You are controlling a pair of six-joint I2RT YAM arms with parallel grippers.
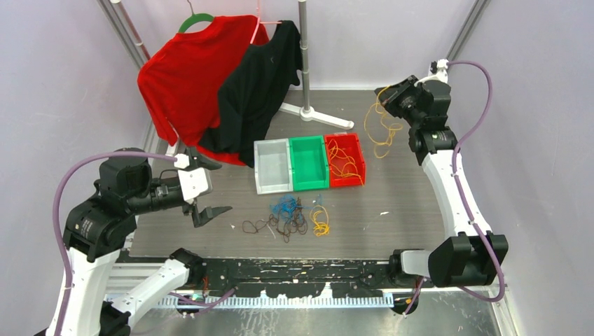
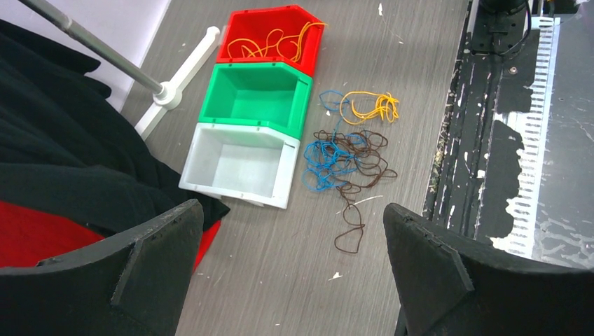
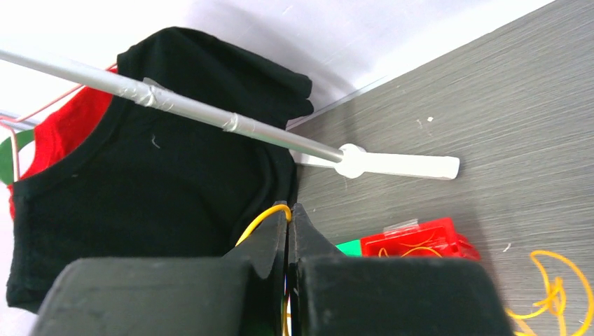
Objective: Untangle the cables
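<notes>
Yellow-orange strand [image 3: 260,218] is pinched in the right gripper [image 1: 385,94], whose jaws are closed flat together on it. The gripper is raised over the far right of the table [image 1: 413,210]. The hanging yellow cable [image 1: 382,126] drops from it in long loose loops, long axis running from the gripper toward the near side. Its lower loops hang in the air above the table, to the right of the red bin [image 1: 344,160] and apart from it.

More yellow-orange cable is coiled inside the red bin. The green bin [image 1: 309,162] and white bin [image 1: 272,165] sit beside it, the three touching in a left-to-right row.

The tangled pile [image 1: 287,217] lies just in front of the bins, stretched left-right along the near side.
- blue bunch [image 2: 323,155]: on the side nearer the bins, interlaced with the brown.
- dark brown bunch [image 2: 364,157]: the widest spread, with one single loop trailing off the pile's left end, toward the left arm.
- small yellow bunch [image 2: 368,106]: at the right end of the pile, touching or nearly touching the rest; cannot tell whether it is hooked in.

Left gripper [image 2: 293,210] is spread wide and holds nothing. It hovers left of the pile, well clear of it, next to the black shirt [image 1: 256,84] and red shirt [image 1: 183,80].

No writing on the bins can be made out.
</notes>
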